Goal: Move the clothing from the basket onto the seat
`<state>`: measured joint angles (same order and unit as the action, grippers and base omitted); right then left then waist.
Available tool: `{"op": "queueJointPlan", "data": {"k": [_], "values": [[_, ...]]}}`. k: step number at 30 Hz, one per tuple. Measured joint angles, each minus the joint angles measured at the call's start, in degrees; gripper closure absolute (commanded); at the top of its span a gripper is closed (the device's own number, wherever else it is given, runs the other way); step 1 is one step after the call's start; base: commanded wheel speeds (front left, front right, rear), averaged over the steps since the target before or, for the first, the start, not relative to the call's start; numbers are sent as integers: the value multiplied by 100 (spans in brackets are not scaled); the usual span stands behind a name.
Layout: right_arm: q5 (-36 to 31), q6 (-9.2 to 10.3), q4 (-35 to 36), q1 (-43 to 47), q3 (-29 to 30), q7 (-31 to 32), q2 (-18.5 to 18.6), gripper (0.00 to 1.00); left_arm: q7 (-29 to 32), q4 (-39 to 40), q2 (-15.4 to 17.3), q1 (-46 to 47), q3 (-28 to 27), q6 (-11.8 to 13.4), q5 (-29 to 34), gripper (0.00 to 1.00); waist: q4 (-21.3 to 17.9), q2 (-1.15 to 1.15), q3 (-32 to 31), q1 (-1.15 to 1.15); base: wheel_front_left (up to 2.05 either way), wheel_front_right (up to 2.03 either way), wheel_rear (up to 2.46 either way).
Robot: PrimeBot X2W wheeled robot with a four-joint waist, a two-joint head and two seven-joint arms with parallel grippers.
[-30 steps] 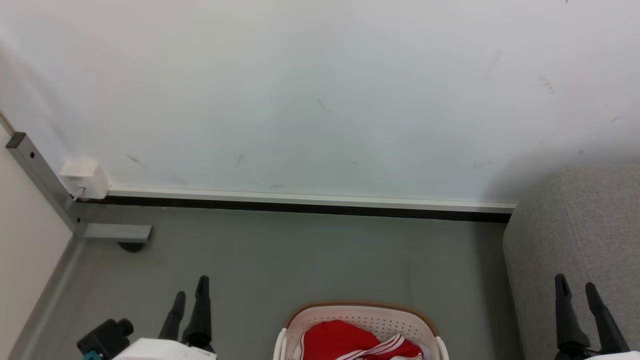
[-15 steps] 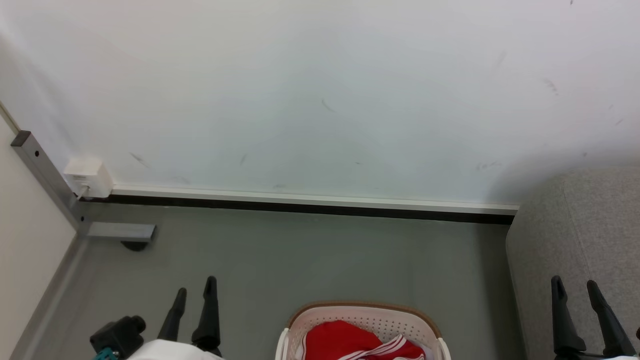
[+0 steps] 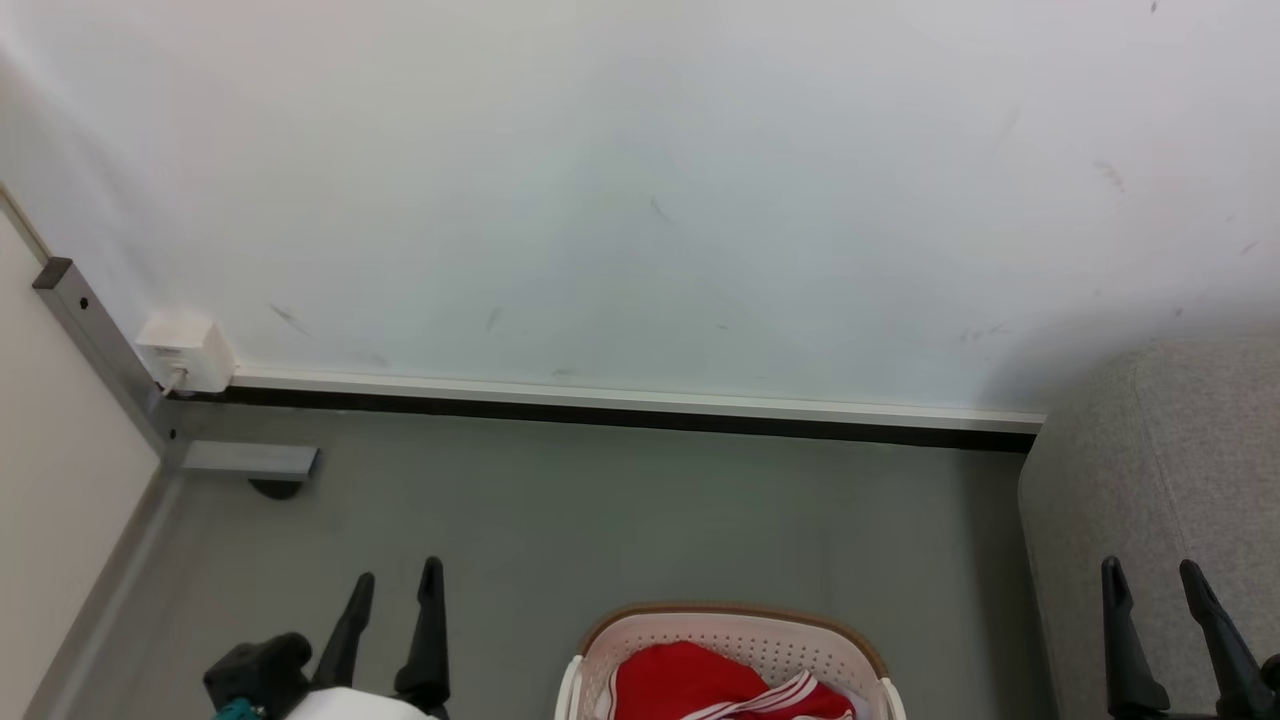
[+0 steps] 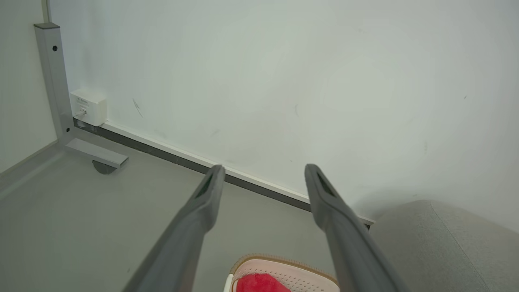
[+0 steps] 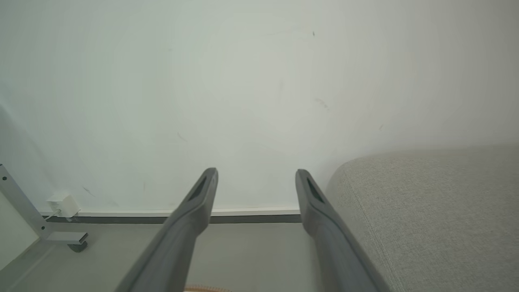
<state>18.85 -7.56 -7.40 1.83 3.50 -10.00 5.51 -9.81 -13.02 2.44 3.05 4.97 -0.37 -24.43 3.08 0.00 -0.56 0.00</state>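
The cream basket with a brown rim stands on the floor at the bottom centre of the head view. Red clothing with white stripes lies inside it. In the left wrist view the basket and a bit of the clothing peek in at the bottom edge. The grey seat fills the right side; it is also in the left wrist view and the right wrist view. My left gripper is open, left of the basket above the floor. My right gripper is open in front of the seat.
A white wall with a white and black skirting strip closes off the back. A grey metal post with a foot and a white socket box stand at the back left corner. Grey floor lies between wall and basket.
The head camera has drifted slightly, so the scene has shifted a little to the right. The left gripper has turned a little but stayed in place. Both grippers stay open.
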Motion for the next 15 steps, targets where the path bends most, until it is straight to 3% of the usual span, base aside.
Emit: {"op": "queueJointPlan", "data": {"k": [15], "values": [[-515,0,-3,63,112,-178,-13,0,-199,-97,8,-25,15,-9,780,0,69,0,-20,0,0,0,0]]}}
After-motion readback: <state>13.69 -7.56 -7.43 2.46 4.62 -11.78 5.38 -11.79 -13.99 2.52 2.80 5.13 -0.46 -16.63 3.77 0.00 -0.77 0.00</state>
